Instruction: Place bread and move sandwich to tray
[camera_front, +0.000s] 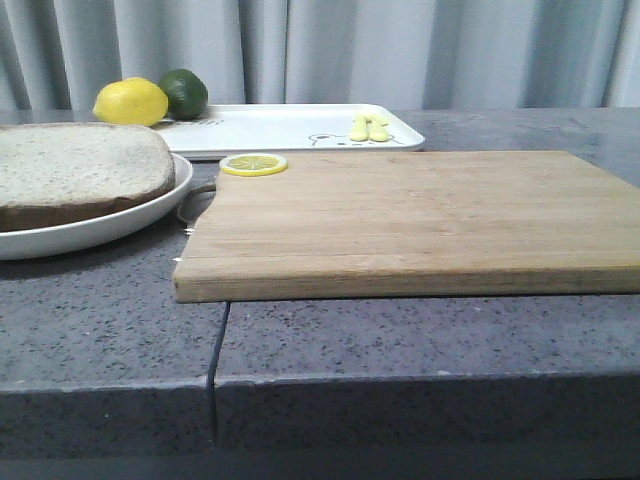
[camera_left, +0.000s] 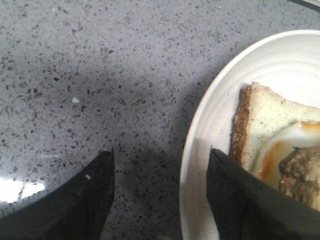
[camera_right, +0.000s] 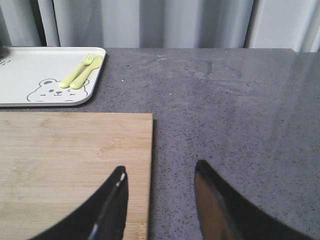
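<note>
Left gripper (camera_left: 160, 187) spread over the plate (camera_left: 210, 120) rim; right gripper (camera_right: 160, 195) spread over the cutting board (camera_front: 400, 215) edge; tray (camera_front: 300, 125) at 12 o'clock.

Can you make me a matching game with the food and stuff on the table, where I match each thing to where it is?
Things:
1. lemon slice
2. bread
3. yellow fork and spoon
4. whole lemon

Places:
A. in the round white plate
B. on the white tray, near the bear drawing
C. on the far corner of the wooden cutting board
D. beside the green lime, at the back

Right pairs: 1-C, 2-A, 3-B, 4-D
</note>
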